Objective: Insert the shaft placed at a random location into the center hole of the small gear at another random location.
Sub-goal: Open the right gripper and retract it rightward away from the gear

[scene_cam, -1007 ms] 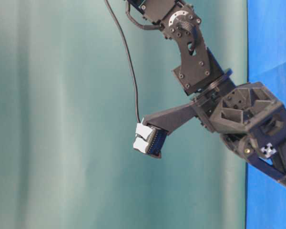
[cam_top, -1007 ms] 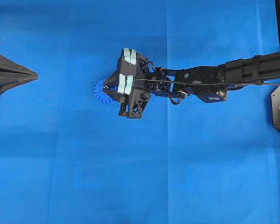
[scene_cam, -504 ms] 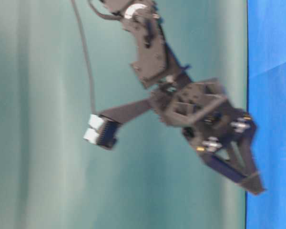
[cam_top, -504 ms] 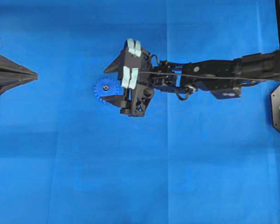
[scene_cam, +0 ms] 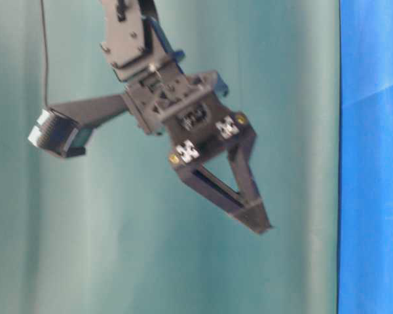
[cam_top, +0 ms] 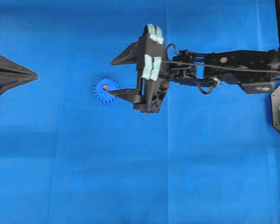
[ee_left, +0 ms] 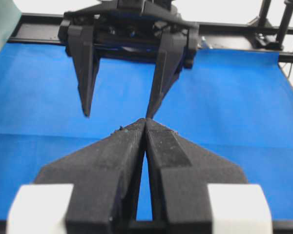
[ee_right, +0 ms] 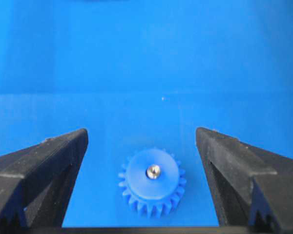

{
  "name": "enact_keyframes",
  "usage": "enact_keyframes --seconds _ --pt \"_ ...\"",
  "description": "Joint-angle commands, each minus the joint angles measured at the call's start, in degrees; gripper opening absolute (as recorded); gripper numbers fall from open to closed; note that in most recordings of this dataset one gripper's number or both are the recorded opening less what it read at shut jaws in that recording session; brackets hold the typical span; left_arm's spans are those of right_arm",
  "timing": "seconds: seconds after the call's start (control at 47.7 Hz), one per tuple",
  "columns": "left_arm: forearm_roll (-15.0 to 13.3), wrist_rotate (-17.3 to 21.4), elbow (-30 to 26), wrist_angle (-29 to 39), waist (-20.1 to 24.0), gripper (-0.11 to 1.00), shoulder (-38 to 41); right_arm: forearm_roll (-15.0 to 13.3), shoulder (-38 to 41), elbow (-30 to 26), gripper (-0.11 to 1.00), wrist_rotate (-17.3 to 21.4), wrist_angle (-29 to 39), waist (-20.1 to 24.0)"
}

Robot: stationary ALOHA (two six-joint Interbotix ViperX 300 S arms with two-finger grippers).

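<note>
The small gear [cam_top: 105,88] lies flat on the blue cloth, left of centre. The shaft [ee_right: 153,171] stands upright in its raised hub and fills the center hole, so the hole itself is hidden. In the right wrist view the gear [ee_right: 151,184] lies below and between the spread fingers. My right gripper [cam_top: 111,77] hangs open above the cloth just right of the gear, touching nothing. From table level its fingertips [scene_cam: 262,224] are well clear of the cloth. My left gripper [cam_top: 36,73] is shut and empty at the far left.
The blue cloth [cam_top: 130,177] covers the whole table. The right arm [cam_top: 224,70] stretches in from the right edge. A black frame rail [ee_left: 234,29] runs along the far side in the left wrist view. A green curtain [scene_cam: 85,229] hangs behind.
My right gripper has opened, let go of the shaft, risen and drawn back to the right. The shaft stays standing in the gear. The left arm has not moved.
</note>
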Motion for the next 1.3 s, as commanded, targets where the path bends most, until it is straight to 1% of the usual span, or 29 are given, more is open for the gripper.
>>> enact_keyframes --seconds 0.0,0.147,0.567,0.734,0.965,1.28 --pt "0.0 -0.1 -0.7 -0.2 0.1 0.00 0.2 -0.1 -3.7 0.2 0.79 -0.1 0.8 0.2" --pt "0.0 -0.1 -0.7 0.3 0.1 0.00 0.1 -0.1 -7.2 2.2 0.79 -0.1 1.5 0.2" --pt "0.0 -0.1 -0.6 0.6 0.1 0.00 -0.4 0.1 -17.9 12.4 0.79 0.3 -1.2 0.2" --pt "0.1 -0.1 -0.5 0.8 0.1 0.00 -0.4 0.0 -21.4 15.3 0.79 0.3 -1.8 0.1" --pt "0.0 -0.1 -0.4 0.8 0.1 0.00 -0.4 0.0 -24.1 17.2 0.79 0.3 -1.8 0.2" --pt "0.0 -0.1 -0.1 0.8 0.1 0.00 -0.5 0.0 -24.3 17.5 0.79 0.2 -1.8 0.2"
